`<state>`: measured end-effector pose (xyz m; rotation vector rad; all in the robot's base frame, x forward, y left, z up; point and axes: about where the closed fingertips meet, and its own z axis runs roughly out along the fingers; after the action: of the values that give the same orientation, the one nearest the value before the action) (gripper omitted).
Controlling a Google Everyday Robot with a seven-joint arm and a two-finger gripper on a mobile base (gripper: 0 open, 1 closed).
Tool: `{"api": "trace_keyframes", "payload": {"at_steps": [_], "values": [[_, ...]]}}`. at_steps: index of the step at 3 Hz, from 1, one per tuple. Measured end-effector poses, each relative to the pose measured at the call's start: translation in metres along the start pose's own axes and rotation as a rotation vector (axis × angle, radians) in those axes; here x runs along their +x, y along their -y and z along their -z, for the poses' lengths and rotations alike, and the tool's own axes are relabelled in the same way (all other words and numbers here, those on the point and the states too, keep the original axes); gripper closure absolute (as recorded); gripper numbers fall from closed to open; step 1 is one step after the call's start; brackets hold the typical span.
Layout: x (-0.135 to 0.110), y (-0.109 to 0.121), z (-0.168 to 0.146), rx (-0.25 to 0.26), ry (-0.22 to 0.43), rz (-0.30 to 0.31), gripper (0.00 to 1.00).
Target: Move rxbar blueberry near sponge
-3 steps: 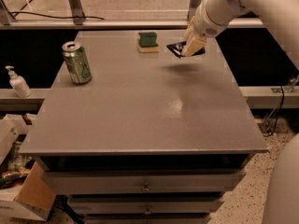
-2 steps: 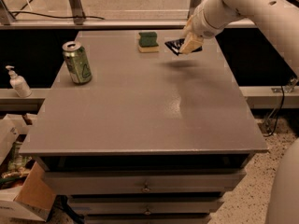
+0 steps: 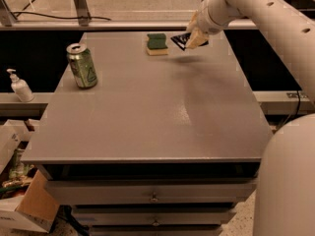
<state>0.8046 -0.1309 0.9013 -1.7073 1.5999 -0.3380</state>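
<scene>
Gripper (image 3: 193, 39): up at the far right of the table (image 3: 147, 112), jaws clamped on the bar, tan fingers (image 3: 197, 36) pinching its right part.
Bar (image 3: 179, 40): in the grip, lifted off the tabletop, just right of the sponge, a small gap between them.
Bar axis: long side running roughly left-right across the table, slightly tilted; free end poking left, towards the sponge; other end just showing past the fingers.
Sponge (image 3: 157, 44): flat near the far edge, green top up, yellow base showing in front.
Shadow (image 3: 193, 59): dark patch on the tabletop right below the bar.
Can (image 3: 82, 66): upright on the left side, well apart from all the action.
</scene>
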Motion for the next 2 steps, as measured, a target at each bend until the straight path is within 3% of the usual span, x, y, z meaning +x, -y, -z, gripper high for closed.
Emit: {"api": "trace_keyframes", "payload": {"at_steps": [2], "values": [[-0.002,0.019,-0.030,-0.004,-0.030,0.038,1.00]]}}
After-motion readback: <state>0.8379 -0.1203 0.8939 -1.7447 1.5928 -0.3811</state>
